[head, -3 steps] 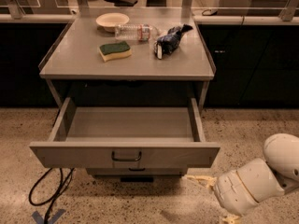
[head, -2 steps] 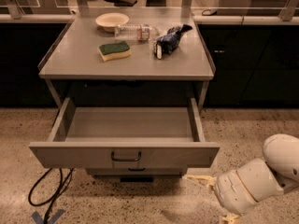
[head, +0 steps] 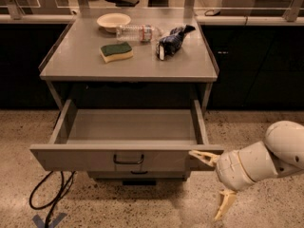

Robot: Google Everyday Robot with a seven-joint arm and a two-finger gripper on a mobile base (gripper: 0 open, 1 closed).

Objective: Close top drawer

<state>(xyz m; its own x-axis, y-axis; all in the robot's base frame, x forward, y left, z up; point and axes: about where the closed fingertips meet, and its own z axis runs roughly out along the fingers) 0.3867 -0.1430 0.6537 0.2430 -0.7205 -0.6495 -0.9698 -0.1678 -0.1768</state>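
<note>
- The drawer (head: 128,127) stood pulled fully out under the table (head: 85,68), and its tray showed a bare grey bottom.
- The bowl (head: 113,20) sat at the table's rear, with the contents not visible.
- The gripper (head: 203,185) was at the drawer's right front corner with its 2 fingers (head: 204,156) spread wide apart. 1 pointed at the front panel's right end and 1 pointed down.
- Since 1.0 s earlier, the upper finger had moved toward the front panel and the drawer had not moved.
- A bottle (head: 137,32), sponge (head: 116,51) and dark bag (head: 171,39) lay on the table.
- A cable (head: 47,198) lay on the speckled floor (head: 142,208).
</note>
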